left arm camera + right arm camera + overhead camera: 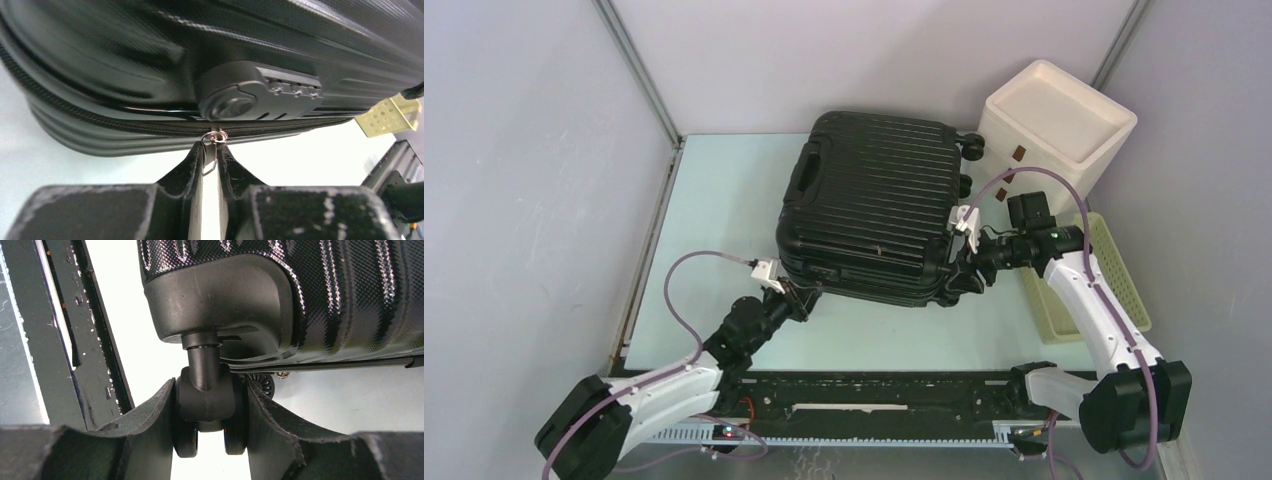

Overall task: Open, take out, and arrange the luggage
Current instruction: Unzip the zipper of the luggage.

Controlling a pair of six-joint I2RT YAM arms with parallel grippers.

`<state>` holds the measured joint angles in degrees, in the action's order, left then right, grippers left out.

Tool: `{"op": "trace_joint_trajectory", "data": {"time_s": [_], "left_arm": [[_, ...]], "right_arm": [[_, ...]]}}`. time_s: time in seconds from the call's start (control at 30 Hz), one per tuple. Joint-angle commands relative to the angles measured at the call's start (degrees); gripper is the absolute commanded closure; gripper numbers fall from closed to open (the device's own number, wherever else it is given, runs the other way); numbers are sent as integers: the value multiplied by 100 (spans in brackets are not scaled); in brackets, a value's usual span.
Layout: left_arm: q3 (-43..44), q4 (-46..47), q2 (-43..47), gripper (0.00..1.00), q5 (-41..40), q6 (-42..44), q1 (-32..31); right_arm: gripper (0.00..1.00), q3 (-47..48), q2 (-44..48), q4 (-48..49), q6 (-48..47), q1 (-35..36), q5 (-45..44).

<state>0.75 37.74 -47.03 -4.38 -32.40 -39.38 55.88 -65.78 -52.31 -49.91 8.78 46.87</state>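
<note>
The black ribbed luggage (874, 200) lies flat and zipped on the pale table, handle side to the left. My left gripper (809, 293) is at its near left corner. In the left wrist view the left gripper (212, 152) is shut on the metal zipper pull (210, 159), just under the combination lock (255, 95). My right gripper (964, 275) is at the near right corner. There the right gripper (210, 405) is shut on a black twin caster wheel (206, 400), whose stem rises into the suitcase's corner housing (220, 295).
A white drawer box (1059, 120) stands at the back right, close to the suitcase's far wheels. A pale yellow slatted basket (1114, 270) lies to the right, under the right arm. Grey walls enclose the table on the left, back and right.
</note>
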Motion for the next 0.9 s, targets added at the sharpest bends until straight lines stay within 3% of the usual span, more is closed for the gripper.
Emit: {"op": "trace_joint_trajectory", "data": {"time_s": [0.0,0.33,0.57,0.73,0.8,0.87], "left_arm": [[-236,-726,416,100,-725,117,35],[-117,-1818,1182,100,-555,16,35],[135,-2139,1414,100,-246,38,39],[158,-2281,1512,100,-140,35,41],[221,-2381,1619,99,-8,32,35],[306,-2534,1769,91,167,55,41]], "right_arm": [[100,-15,-62,-168,42,-526,-1616],[100,-15,214,22,57,-1241,-2081],[100,396,-40,-355,-409,-2032,-1710],[100,551,-128,-556,-571,-2117,-1583],[97,638,-99,-730,-685,-2115,-1395],[84,728,-49,-951,-754,-2109,-1156]]}}
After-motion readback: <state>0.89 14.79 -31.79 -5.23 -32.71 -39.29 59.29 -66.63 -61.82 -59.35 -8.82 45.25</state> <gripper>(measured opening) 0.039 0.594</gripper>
